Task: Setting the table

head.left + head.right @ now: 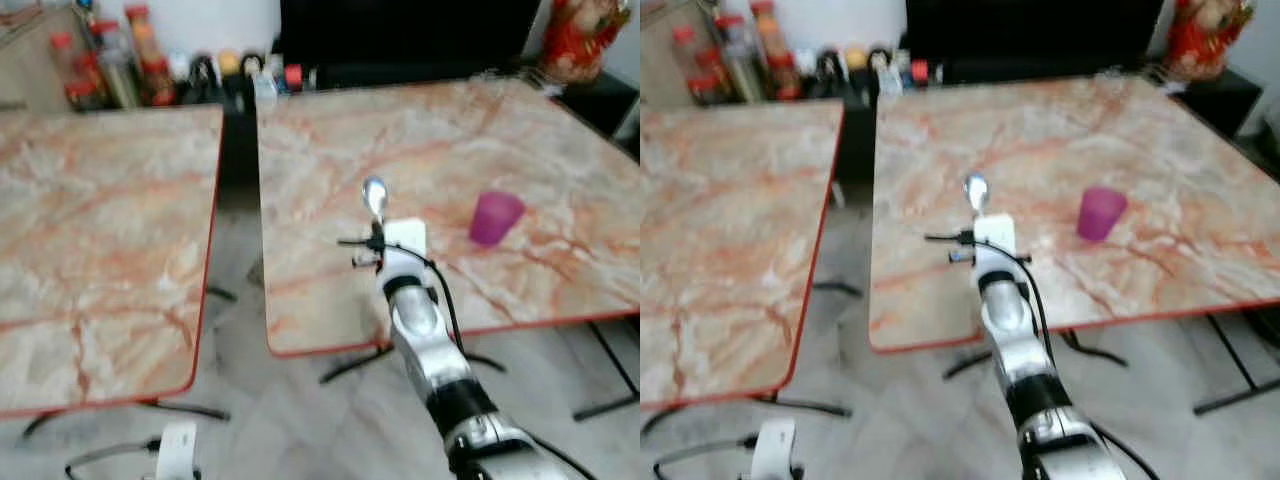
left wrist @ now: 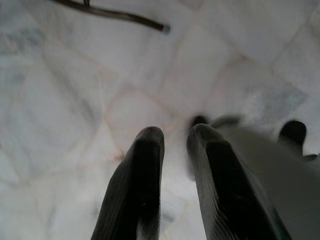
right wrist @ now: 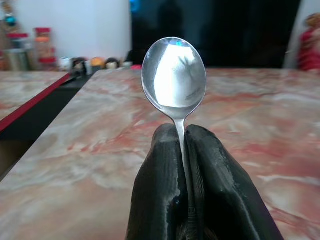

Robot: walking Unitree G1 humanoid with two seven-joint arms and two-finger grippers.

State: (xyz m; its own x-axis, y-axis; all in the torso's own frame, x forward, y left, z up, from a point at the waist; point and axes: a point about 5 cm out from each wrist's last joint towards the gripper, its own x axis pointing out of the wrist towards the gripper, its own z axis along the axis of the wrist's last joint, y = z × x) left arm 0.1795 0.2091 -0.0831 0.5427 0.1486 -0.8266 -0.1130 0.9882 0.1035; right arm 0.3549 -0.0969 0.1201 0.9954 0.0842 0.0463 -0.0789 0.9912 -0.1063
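Right wrist view: right gripper (image 3: 182,150) clamped on the thin handle of a metal spoon (image 3: 174,73), bowl upright above the fingertips, hollow side facing the camera. Black fingers (image 3: 162,175) pressed together with only the handle between them. Marbled pink table top (image 3: 90,150) stretching out beneath, edged in red.

Seen from the head cameras: right arm reached forward over the near part of the right-hand table (image 1: 330,130), spoon bowl (image 1: 375,196) poking up past the white wrist housing. Purple cup (image 1: 495,217) standing upright on the same table, to the right of the spoon and a little apart from it. Second marble table (image 1: 100,220) to the left, separated by a gap. Blurred bottles and jars (image 1: 110,65) lined up against the far wall.

Left gripper (image 2: 172,150) hanging low over pale floor tiles, fingers slightly parted, nothing between them.

Judged step: carrying the spoon to a place setting. To do it well: tipped forward and lowered until the handle lay nearly flat on the marble before release, since a drop from upright would likely bounce or skid on the hard top. Placed with clearance enough not to knock anything. Fingers opened only once contact was made.
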